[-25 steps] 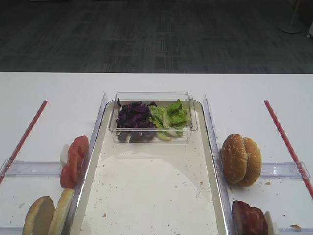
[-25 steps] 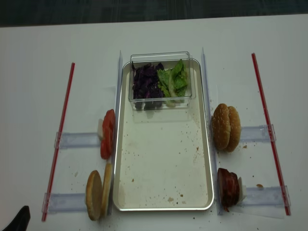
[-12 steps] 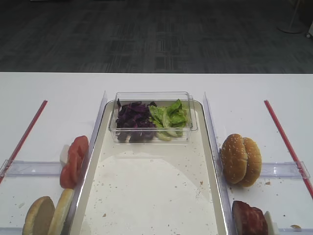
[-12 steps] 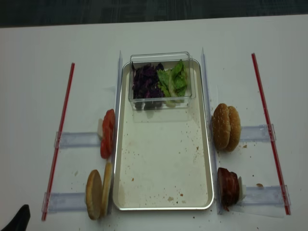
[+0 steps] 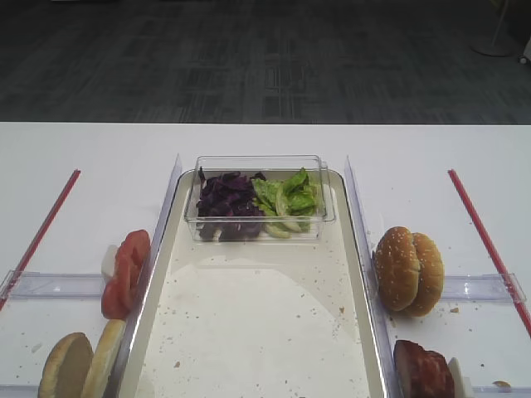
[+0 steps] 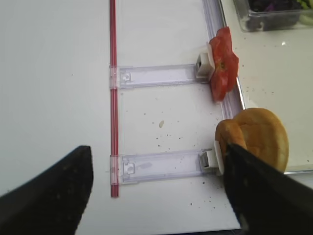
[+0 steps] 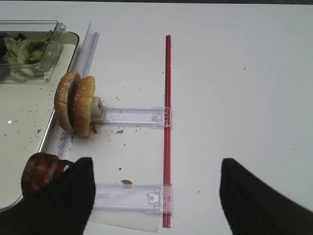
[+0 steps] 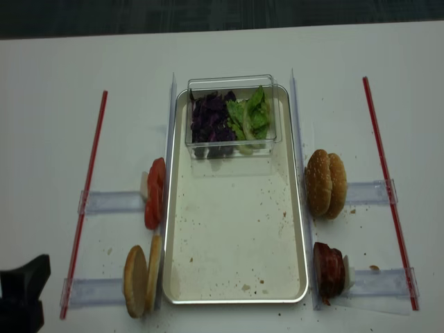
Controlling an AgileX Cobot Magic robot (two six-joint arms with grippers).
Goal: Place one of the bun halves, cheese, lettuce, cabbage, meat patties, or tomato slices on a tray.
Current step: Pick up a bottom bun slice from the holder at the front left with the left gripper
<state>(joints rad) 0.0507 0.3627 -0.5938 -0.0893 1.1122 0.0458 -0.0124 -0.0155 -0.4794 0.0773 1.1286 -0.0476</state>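
White bench [image 8: 48, 139] under a dark carpeted floor strip at the top of both overhead views.

Tray [image 8: 236, 295]: large silvery rectangle, centre of frame. Its floor is bare but for crumbs; no ingredient lies loose on it yet. A clear plastic tub [image 8: 231, 82] sits on its upper end, holding cabbage [image 8: 211, 121] on the left and lettuce [image 8: 251, 116] on the right. Both are loose, light and limp. Judgement: a pinch will take an uneven clump and shed bits.

Sesame buns [image 8: 326, 183]: centre right, on edge in a clear holder. Also bun halves.

Bun halves [image 8: 142, 276]: lower left, two standing on edge just beside the tray's left rim, against a clear holder. Judgement: light, soft and compressible, with a dry crust that should not slip. Best hold is across the thickness at the top edge, closing gently to avoid crushing.

Meat patties [image 8: 329, 269]: lower right, on edge. They look glossy, so probably slick, denser and firmer.

Tomato slices [image 8: 154, 192]: centre left, a row on edge. Judgement: wet, slippery and easily torn.

Left claw [image 6: 156, 191]: fingers spread wide, holding nothing, over bare bench left of the bun halves.

Right claw [image 7: 154, 193]: fingers wide apart, holding nothing, over the bench beside the patties.
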